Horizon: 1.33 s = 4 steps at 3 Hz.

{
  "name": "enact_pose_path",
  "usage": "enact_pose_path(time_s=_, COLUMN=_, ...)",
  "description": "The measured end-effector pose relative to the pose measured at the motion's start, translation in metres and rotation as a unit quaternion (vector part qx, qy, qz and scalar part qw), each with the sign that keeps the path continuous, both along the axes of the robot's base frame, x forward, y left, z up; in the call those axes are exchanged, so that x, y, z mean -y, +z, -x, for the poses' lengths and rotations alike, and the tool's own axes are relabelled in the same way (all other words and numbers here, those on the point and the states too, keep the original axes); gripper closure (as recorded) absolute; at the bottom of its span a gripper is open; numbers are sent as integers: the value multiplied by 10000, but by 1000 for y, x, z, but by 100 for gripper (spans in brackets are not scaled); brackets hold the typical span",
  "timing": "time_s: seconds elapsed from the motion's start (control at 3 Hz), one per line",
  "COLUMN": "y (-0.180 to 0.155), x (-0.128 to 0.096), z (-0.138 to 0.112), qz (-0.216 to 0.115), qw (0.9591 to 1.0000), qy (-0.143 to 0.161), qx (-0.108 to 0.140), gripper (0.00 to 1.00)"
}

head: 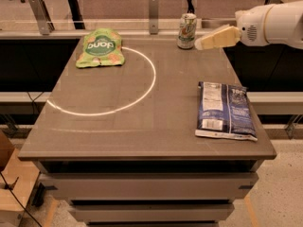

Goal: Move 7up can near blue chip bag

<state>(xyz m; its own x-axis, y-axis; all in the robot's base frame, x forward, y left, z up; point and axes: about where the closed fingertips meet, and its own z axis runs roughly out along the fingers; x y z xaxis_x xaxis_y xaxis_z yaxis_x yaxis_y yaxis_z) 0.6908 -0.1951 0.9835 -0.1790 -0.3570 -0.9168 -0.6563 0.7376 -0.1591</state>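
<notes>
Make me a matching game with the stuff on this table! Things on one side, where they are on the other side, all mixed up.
Things:
1. 7up can
2. blue chip bag
3. green bag
4. gripper

Places:
A. lying flat, front right
B. in the air, just right of the can
C. standing upright, far edge
D. lying far left

Pairs: 1-C, 2-A, 3-D, 4-B

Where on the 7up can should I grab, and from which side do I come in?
I'd grip the 7up can around mid-body, coming in level from the right side, where the gripper hangs just beside it. It stands upright near the table's far edge, round wall exposed on that side.
</notes>
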Motion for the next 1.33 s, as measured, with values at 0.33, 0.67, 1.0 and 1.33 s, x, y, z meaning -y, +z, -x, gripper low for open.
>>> enact_pose_path(time_s=0.33, y=-9, x=-4, z=-34, qz=-191, qw=9994, qy=-267, qx=143, gripper=0)
enact_pose_path(time_s=0.67, y=-10, x=-5, z=-34, qz=-199, qw=9993, qy=-270, qx=138, gripper=0)
enact_pose_path(time_s=1.0, y=-18, x=-14, z=-50, qz=-295, qw=9986, qy=-392, qx=173, gripper=0)
enact_pose_path(time_s=1.33, y=-30, x=-24, z=-71, qz=-362, qw=9973, qy=-567, qx=281, gripper=0)
